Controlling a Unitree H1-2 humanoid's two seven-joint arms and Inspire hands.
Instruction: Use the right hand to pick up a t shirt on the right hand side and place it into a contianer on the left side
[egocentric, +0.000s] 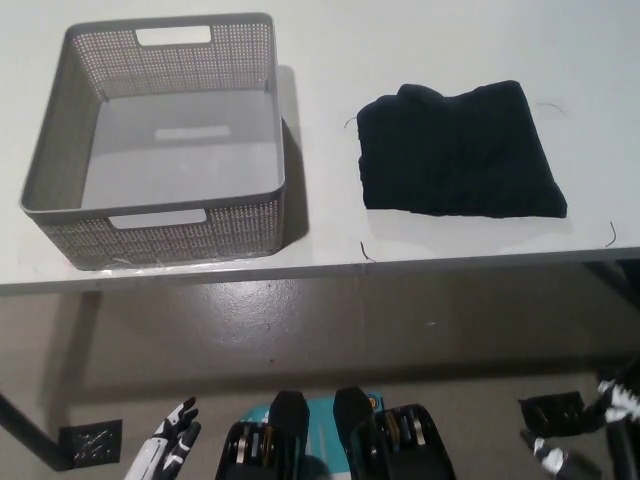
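A folded black t-shirt (455, 152) lies flat on the right part of the white table (330, 120). A grey perforated basket (160, 135) with cut-out handles stands on the left part, and nothing shows inside it. My white left hand (168, 447) hangs low at the bottom left, below the table edge, fingers apart and holding nothing. Only a part of my black right hand (600, 425) shows at the bottom right corner, well below and away from the shirt; its fingers are not clear.
The table's front edge (320, 270) runs across the middle of the picture, with grey floor below it. A small dark plate (90, 440) lies on the floor at the bottom left. Loose threads trail near the shirt.
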